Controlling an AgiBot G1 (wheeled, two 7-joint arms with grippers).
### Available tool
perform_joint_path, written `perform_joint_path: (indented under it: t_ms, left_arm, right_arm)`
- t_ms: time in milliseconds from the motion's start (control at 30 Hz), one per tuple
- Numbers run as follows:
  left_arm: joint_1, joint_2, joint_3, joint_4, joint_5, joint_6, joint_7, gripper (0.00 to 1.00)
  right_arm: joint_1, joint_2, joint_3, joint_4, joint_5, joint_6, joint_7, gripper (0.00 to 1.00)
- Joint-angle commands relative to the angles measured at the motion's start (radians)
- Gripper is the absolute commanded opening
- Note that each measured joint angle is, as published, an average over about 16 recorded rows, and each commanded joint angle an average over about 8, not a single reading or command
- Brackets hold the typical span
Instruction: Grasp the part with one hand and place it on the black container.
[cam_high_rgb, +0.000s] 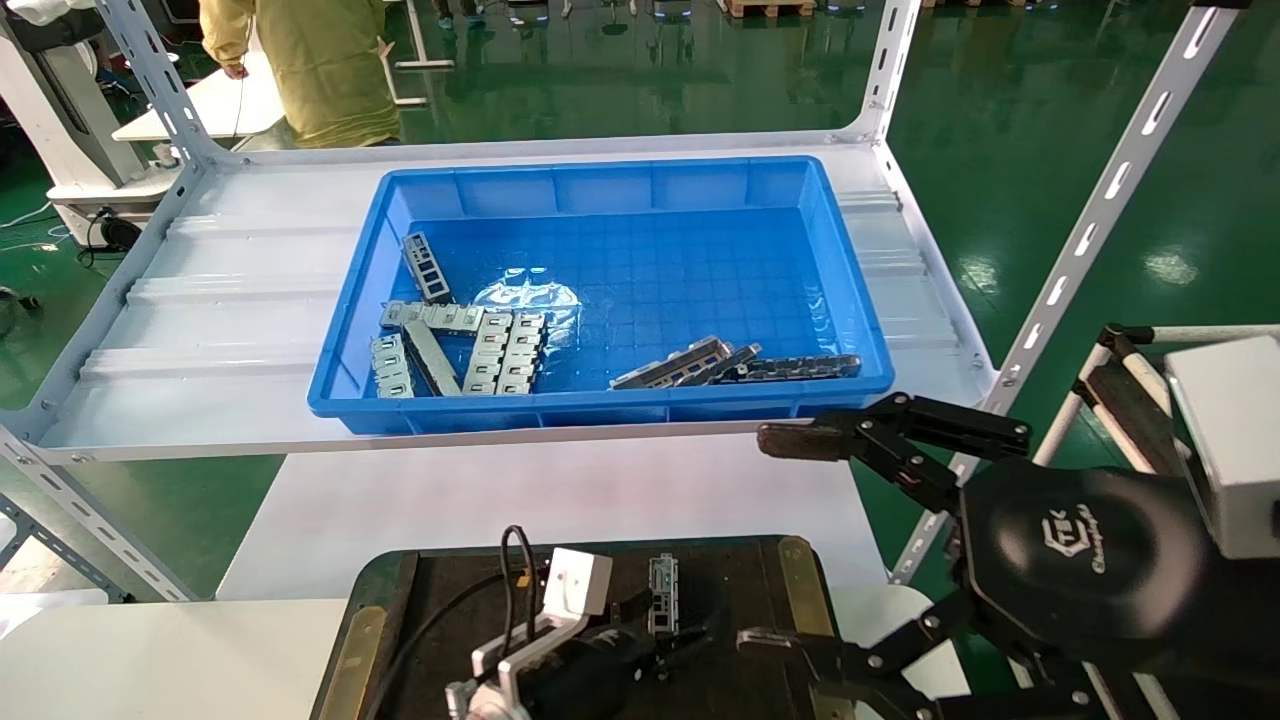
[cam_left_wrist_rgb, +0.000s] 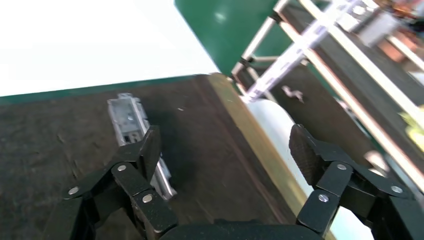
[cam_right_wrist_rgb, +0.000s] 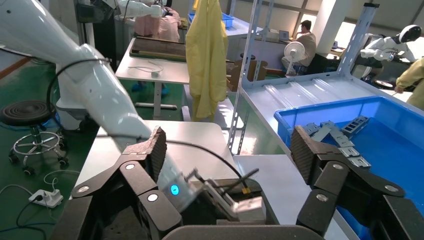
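Here, one moment at the tray:

Left fingers (cam_left_wrist_rgb: 151, 150): spread wide on the left gripper (cam_left_wrist_rgb: 225, 150), empty, low over the black container (cam_left_wrist_rgb: 210, 150); the wrist view shows one fingertip just over or against the part, and contact cannot be told.

Part (cam_high_rgb: 662, 592): lies flat on the dark tray surface, lengthwise away from the robot, released from any pinch; in the left wrist view it runs under one fingertip (cam_left_wrist_rgb: 132, 132), with the other finger well apart, out over the brass-coloured edge strip (cam_left_wrist_rgb: 250, 145).

Left gripper, head view (cam_high_rgb: 640, 650): sits at the near end of the part, low over the tray.

Right gripper (cam_high_rgb: 790, 540): fingers spread, holding nothing, raised to the right of the tray, one finger reaching toward the blue bin (cam_high_rgb: 600, 290).

Stage: the placing looks done; a clean withdrawal is what seems left.

Risk: the near fingertip could catch the channel's edge as the arm lifts, dragging or flipping the part toward the tray's edge strip; a sideways pull instead of a straight rise would cause it.

Second risk: the raised right arm could clip the shelf frame (cam_high_rgb: 1090, 220) if it swings.

Surroundings: more metal pieces (cam_high_rgb: 470, 345) wait in the bin on the shelf; a white tabletop (cam_high_rgb: 550, 500) lies beyond the tray.
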Motion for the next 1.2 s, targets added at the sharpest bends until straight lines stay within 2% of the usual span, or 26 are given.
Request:
perform_joint_path:
  t_ms: [33, 200, 433, 600, 800, 967, 1100, 1200]
  left_arm:
    - [-0.008, -0.051, -0.012, -0.054, 0.013, 0.058, -0.015, 1.00]
    - [-0.015, -0.120, -0.076, -0.080, 0.022, 0.215, 0.025, 1.00]
    - [-0.016, -0.215, -0.193, -0.081, -0.032, 0.456, 0.172, 1.00]
    - [0.000, -0.276, -0.288, -0.077, -0.119, 0.632, 0.330, 1.00]
    - [0.059, -0.330, -0.410, -0.058, -0.265, 0.860, 0.579, 1.00]
    - [0.105, -0.372, -0.475, -0.017, -0.365, 1.050, 0.743, 1.00]
    - [0.112, -0.404, -0.494, 0.005, -0.406, 1.159, 0.794, 1.00]
    - [0.110, -0.417, -0.500, 0.012, -0.418, 1.198, 0.804, 1.00]
  right_arm:
    - [0.000, 0.000, 0.000, 0.000, 0.000, 0.000, 0.000, 1.00]
    - [0.000, 0.000, 0.000, 0.000, 0.000, 0.000, 0.000, 1.00]
    - [0.000, 0.000, 0.000, 0.000, 0.000, 0.000, 0.000, 1.00]
    - [0.000, 0.000, 0.000, 0.000, 0.000, 0.000, 0.000, 1.00]
    - [0.000, 0.000, -0.001, 0.000, 0.000, 0.000, 0.000, 1.00]
    - [0.000, 0.000, -0.001, 0.000, 0.000, 0.000, 0.000, 1.00]
    - [0.000, 0.000, -0.001, 0.000, 0.001, 0.000, 0.000, 1.00]
    - [0.000, 0.000, -0.001, 0.000, 0.001, 0.000, 0.000, 1.00]
